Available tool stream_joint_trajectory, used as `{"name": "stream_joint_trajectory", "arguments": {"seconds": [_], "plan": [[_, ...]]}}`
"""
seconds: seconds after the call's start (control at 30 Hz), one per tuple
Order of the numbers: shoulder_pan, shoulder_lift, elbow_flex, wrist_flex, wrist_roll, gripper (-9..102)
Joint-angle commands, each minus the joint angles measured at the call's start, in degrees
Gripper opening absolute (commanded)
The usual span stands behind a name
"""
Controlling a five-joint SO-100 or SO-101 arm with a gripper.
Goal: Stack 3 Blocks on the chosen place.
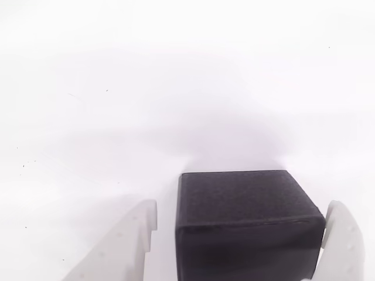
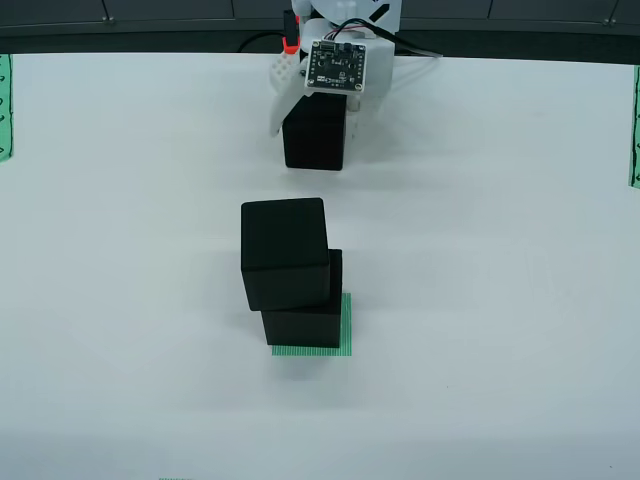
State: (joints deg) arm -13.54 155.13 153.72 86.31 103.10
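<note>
The claw (image 2: pixel 316 135) tips stand open around the far block (image 2: pixel 314 145), so nothing is gripped yet.

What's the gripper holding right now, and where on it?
Nothing is held. The third block sits between the gripper fingers: the right finger meets its side, the left finger stands clear with a gap.

Three matte black blocks (image 2: pixel 285 252) (image 2: pixel 305 318) (image 2: pixel 315 135); green-and-white striped square patch (image 2: pixel 345 325) at 6 o'clock; white table (image 2: pixel 500 250); white gripper (image 2: pixel 325 100) at 12 o'clock; green striped bands (image 2: pixel 5 105) at edges.
</note>
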Motion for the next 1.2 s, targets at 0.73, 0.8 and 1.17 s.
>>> {"name": "stream_joint_trajectory", "arguments": {"seconds": [0.73, 0.8, 1.17], "plan": [[-0.7, -1.1, -1.5, -2.0, -0.3, 29], [-0.7, -1.1, -1.6, -1.9, -0.3, 27], [-0.3, -1.1, -3.1, -4.0, -0.2, 26]]}}
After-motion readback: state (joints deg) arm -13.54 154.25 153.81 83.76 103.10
